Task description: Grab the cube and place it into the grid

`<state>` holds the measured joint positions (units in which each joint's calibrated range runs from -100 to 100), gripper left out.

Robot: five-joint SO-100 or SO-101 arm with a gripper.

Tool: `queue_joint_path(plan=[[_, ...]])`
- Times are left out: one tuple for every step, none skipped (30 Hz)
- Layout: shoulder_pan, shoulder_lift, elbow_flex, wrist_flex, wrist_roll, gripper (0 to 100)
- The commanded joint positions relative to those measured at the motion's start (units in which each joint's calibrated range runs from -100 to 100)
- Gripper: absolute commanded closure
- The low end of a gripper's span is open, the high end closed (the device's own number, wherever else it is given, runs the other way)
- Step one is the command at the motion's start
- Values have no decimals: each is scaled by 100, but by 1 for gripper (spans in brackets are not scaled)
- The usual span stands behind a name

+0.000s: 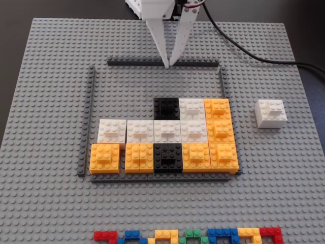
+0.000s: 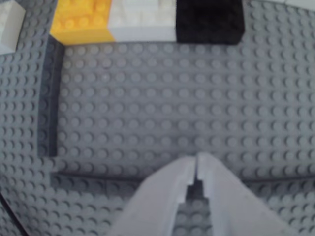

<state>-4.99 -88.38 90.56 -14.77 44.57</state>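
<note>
The cube (image 1: 270,113), white with a smaller raised plate on top, sits alone on the grey baseplate to the right of the grid in the fixed view. Its corner (image 2: 10,24) shows at the wrist view's top left. The grid (image 1: 87,122) is a frame of thin dark strips holding rows of white, orange and black blocks in its lower half. My gripper (image 1: 167,65) hangs over the grid's far strip, shut with nothing between its white fingers. In the wrist view the gripper (image 2: 196,158) has its tips touching above that strip (image 2: 98,179), with open studs inside the frame beyond.
A row of small multicoloured bricks (image 1: 188,236) lines the baseplate's near edge. A black cable (image 1: 264,58) runs across the far right corner. In the wrist view, orange (image 2: 81,19), white (image 2: 142,17) and black (image 2: 209,19) blocks show at the top.
</note>
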Motion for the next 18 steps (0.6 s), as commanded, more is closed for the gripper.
queue_joint_path(plan=[[-204, 515, -1394, 285, -78, 100], [-256, 601, -1638, 364, -88, 100], [-300, 704, -1883, 437, -103, 100], [-337, 833, -2128, 505, -127, 100], [-373, 953, -2363, 574, -151, 100], [-418, 1074, -2599, 637, -156, 99], [-462, 1211, -2834, 720, -156, 99], [-506, 1375, -3043, 793, -156, 99], [-550, 1486, -3233, 852, -161, 99], [-609, 1590, -3387, 886, -176, 99], [-668, 1710, -3532, 920, -186, 99], [-712, 1890, -3714, 969, -210, 99], [-779, 2097, -3913, 1008, -269, 99], [-845, 2295, -4094, 1028, -347, 99], [-941, 2458, -4257, 1043, -405, 99], [-1029, 2621, -4402, 1052, -454, 99], [-1125, 2802, -4556, 1072, -503, 99], [-1213, 2974, -4683, 1077, -571, 99]])
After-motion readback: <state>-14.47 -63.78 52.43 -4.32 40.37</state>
